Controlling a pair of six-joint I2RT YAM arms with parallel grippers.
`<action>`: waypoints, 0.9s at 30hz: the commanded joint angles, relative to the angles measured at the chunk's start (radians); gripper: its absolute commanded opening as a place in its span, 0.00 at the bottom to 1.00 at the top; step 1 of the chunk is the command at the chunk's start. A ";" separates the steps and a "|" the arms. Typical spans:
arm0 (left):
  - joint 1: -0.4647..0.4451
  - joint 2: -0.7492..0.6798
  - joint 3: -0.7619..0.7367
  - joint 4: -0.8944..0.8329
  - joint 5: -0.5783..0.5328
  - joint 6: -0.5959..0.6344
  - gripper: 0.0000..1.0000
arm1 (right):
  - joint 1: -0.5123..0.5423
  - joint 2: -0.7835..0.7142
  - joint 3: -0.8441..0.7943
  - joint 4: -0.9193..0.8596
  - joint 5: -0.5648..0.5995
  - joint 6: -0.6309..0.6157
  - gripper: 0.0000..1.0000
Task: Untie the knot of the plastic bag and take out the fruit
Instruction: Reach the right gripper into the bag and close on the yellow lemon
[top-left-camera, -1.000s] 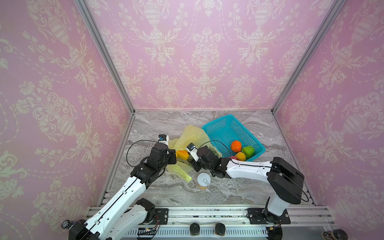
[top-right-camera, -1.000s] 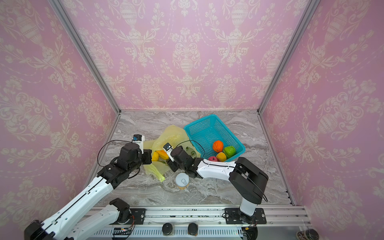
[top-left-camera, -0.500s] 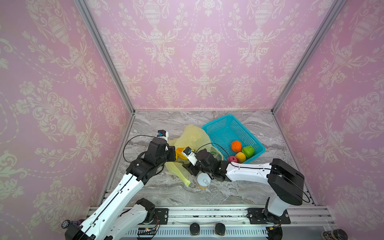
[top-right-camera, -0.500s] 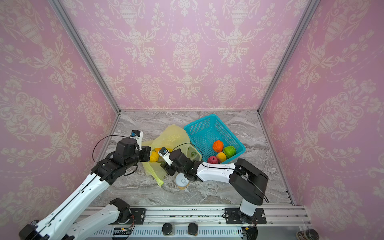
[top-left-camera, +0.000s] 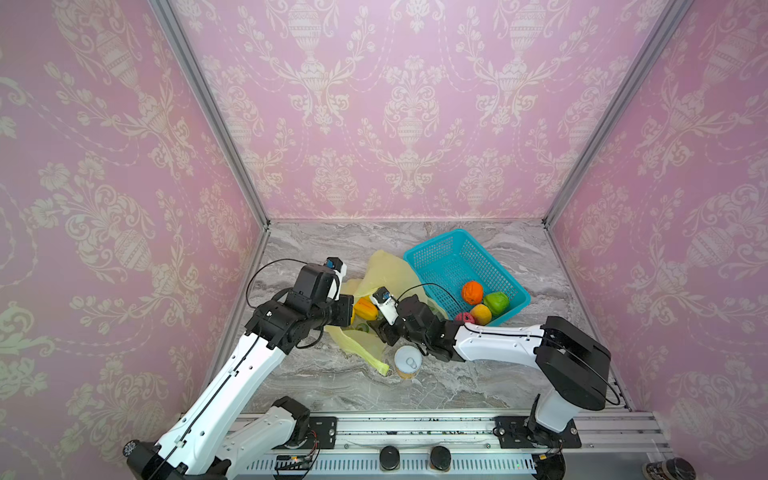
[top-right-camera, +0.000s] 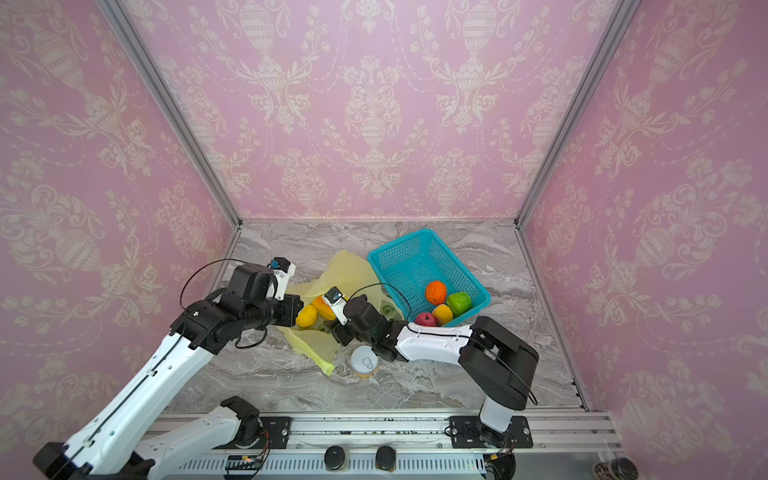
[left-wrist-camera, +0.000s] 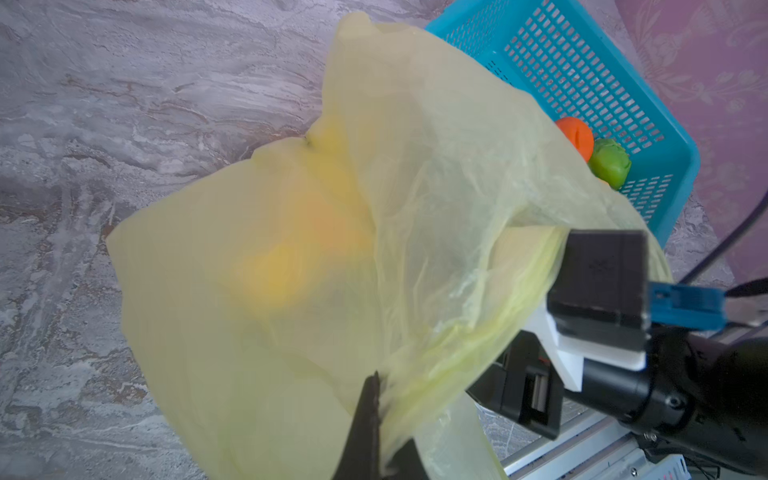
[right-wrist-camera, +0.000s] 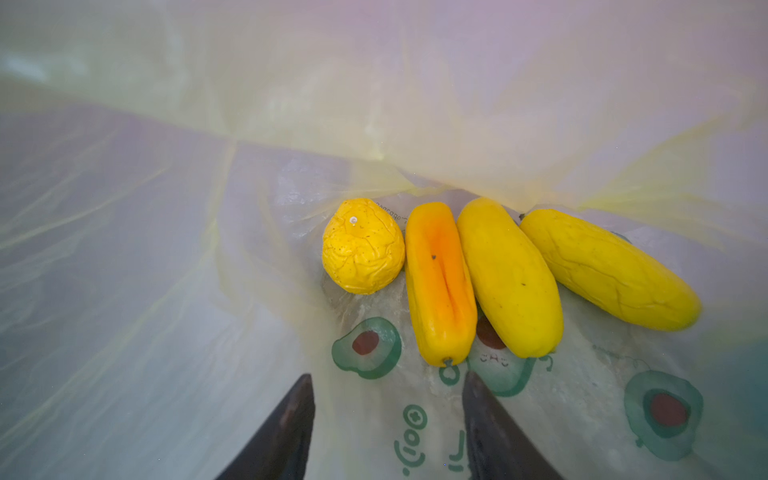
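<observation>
Since a second ago, we see the right gripper (right-wrist-camera: 386, 378) has advanced into the mouth of the plastic bag (left-wrist-camera: 415, 166), its jaws spreading apart and empty. The left gripper (left-wrist-camera: 381, 397) stays clenched on the thin, translucent film, holding it up. We judge that extraction can proceed. Four fruit (right-wrist-camera: 440, 282) lie centre frame on the printed bag floor: one wrinkled lemon (right-wrist-camera: 363, 245) and three smooth oblong pieces (right-wrist-camera: 509, 278).

Left wrist view: through the thin translucent pale-yellow plastic bag (left-wrist-camera: 436, 174), fruit (left-wrist-camera: 291, 257) reads as a blurred yellow-orange patch. Right gripper (right-wrist-camera: 387, 374) fingers are cut off at the right wrist frame edge; in both top views its fingertips are hidden, apparently inside the bag.
</observation>
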 joint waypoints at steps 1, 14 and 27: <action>0.005 -0.001 -0.023 -0.007 0.086 0.051 0.00 | 0.003 0.061 0.031 0.033 -0.048 0.056 0.64; 0.004 -0.036 -0.038 0.022 0.134 0.057 0.00 | 0.021 0.418 0.328 0.087 -0.026 0.202 0.99; -0.030 -0.069 -0.051 0.057 0.251 0.062 0.00 | 0.026 0.622 0.514 0.154 0.179 0.257 1.00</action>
